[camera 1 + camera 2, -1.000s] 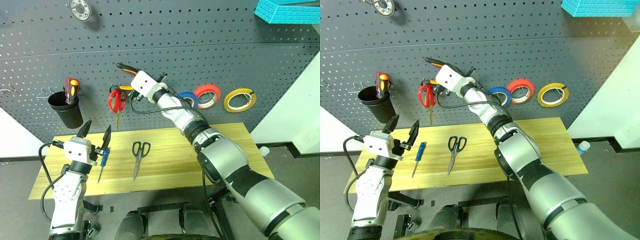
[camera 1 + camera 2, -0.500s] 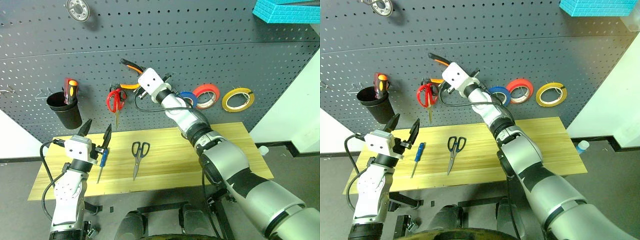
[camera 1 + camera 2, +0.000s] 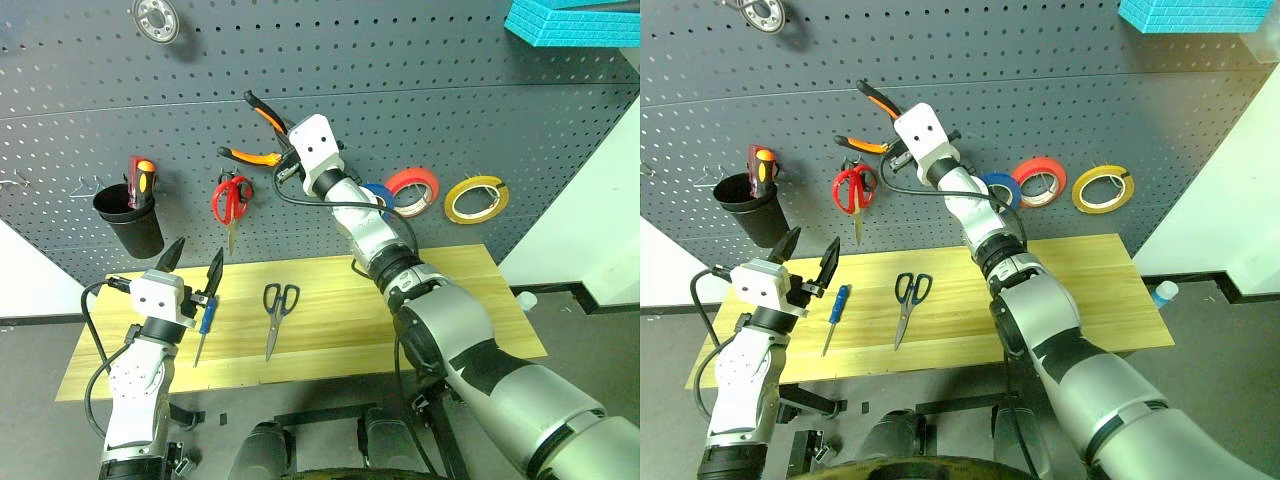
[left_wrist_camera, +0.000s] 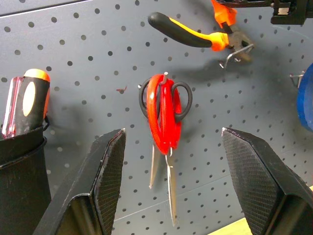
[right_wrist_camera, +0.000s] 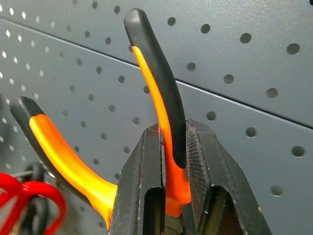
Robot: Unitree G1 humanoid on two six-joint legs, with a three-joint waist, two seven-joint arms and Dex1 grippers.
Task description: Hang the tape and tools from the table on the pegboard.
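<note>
The right gripper (image 5: 168, 166) is clenching one stiff, rubbery handle of the orange-and-black-handled steel pliers (image 3: 262, 130), likely head-heavy, while the left gripper (image 3: 192, 268) is hanging released.

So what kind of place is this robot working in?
Likely a workshop tool station: a dark grey perforated pegboard with hooks holding red-handled scissors and tape rolls, above a light wood-grain table.

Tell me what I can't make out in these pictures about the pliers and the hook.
- Pliers: nose hidden behind right gripper in the right wrist view.
- Hook: whether the pliers rest on it is too small to tell, left wrist view.
- Blue tape roll: cut off by the picture's edge.
</note>
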